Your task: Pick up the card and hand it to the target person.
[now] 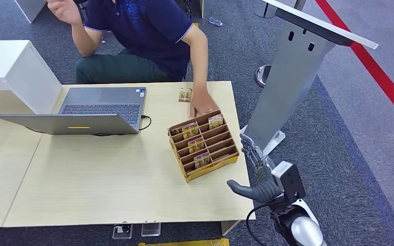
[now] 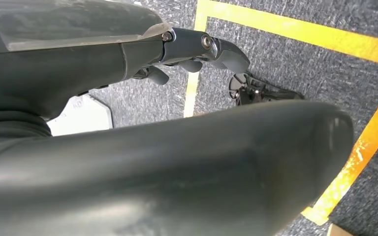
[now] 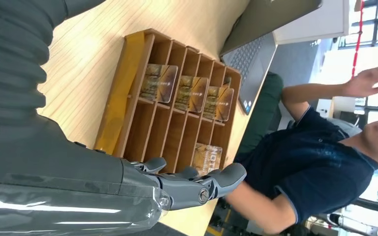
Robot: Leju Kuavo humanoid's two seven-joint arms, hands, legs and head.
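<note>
Just off the near right corner of the wooden table [image 1: 107, 189], the right hand [image 1: 256, 171] hangs in the air with its fingers apart and nothing in them, thumb stuck out toward the table edge. It is near the wooden card rack [image 1: 203, 144] but not touching it. From the right wrist, the same hand [image 3: 187, 184] reaches along the rack's [image 3: 123, 88] end, fingertips beside it, still clear of the cards.

Cards stand in the rack's slots: four in a column on the laptop side [image 1: 196, 144] and one more [image 1: 215, 121] in the far corner slot. In the right wrist view these read as a row of cards [image 3: 189, 93] plus a single card [image 3: 208, 158] close to the fingertips. Another small card [image 1: 185, 95] lies flat on the table beyond the rack, near the far edge.

A person in a dark blue shirt [image 1: 149, 25] sits across the table, one hand [image 1: 202, 106] resting at the rack's far edge, the other hand raised [image 1: 64, 10]. An open laptop [image 1: 90, 110] sits on the left part of the table, well apart from the rack.

The left hand [image 2: 197, 51] hangs over grey carpet with yellow floor lines [image 2: 295, 34]; its fingers are open with nothing in them.
</note>
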